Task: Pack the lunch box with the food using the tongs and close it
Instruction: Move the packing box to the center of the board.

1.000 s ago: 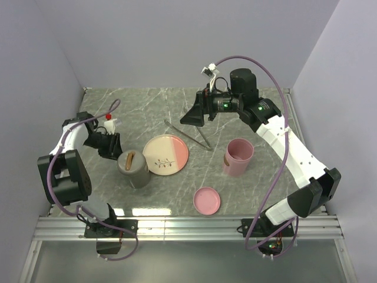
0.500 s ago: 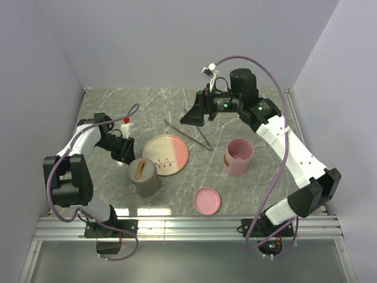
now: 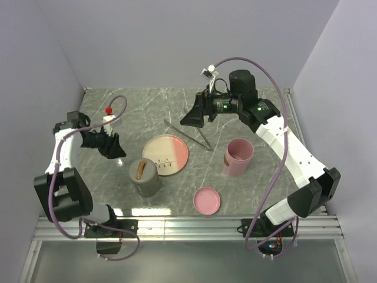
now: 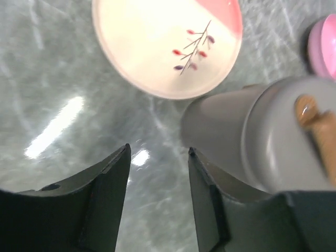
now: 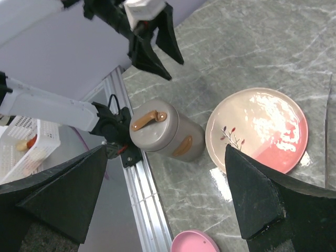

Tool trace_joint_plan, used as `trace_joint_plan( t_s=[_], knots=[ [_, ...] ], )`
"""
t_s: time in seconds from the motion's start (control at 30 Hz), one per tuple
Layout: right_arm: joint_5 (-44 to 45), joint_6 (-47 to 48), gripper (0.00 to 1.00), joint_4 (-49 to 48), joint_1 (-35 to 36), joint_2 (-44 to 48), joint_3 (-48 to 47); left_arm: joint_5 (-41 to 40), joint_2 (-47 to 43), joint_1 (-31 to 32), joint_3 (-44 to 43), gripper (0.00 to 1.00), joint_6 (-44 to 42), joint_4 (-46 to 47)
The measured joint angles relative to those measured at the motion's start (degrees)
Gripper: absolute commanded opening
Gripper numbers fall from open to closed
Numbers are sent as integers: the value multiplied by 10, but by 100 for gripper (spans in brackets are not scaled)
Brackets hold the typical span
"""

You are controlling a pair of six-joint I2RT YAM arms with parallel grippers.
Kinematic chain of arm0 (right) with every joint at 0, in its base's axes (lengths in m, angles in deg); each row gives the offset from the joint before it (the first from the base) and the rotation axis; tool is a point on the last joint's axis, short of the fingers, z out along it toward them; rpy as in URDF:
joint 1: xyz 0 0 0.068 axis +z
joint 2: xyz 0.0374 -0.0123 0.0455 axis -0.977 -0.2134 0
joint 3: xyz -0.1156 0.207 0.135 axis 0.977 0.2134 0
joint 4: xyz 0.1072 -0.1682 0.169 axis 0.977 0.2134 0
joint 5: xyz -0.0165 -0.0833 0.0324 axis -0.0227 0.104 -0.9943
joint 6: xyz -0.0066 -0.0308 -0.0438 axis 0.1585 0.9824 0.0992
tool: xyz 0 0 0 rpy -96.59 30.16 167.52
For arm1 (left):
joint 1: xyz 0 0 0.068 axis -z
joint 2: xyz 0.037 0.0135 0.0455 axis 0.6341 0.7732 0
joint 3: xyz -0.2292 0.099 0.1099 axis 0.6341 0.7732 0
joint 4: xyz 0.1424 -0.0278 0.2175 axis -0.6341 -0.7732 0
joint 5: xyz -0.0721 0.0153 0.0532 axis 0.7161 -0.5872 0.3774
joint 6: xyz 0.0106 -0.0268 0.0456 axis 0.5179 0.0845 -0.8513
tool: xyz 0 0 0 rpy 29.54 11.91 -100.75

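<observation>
Left claw of mine hangs open and empty, low over the table, just left of the lunch box. That box stands upright with its lid on, touching the plate. My right claw is spread wide and holds nothing, above the tongs. They lie flat behind the plate, joined end toward the cup.

Grey marble tbl w/ tongs, plate, grey lidded container, pink cup, pink lid.
</observation>
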Motion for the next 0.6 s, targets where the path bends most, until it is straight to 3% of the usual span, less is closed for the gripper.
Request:
trace_joint_plan(
  t_s=[0.17, 0.33, 0.6],
  knots=[
    [2, 2, 100, 5, -1, 0, 4, 5, 65, -70, -57, 61, -237, -96],
    [3, 2, 100, 8, -2, 0, 4, -39, 26, -95, 17, 63, -446, -128],
    [4, 4, 100, 8, -3, 0, 4, -38, -68, -89, 85, 65, -579, -160]
  ],
)
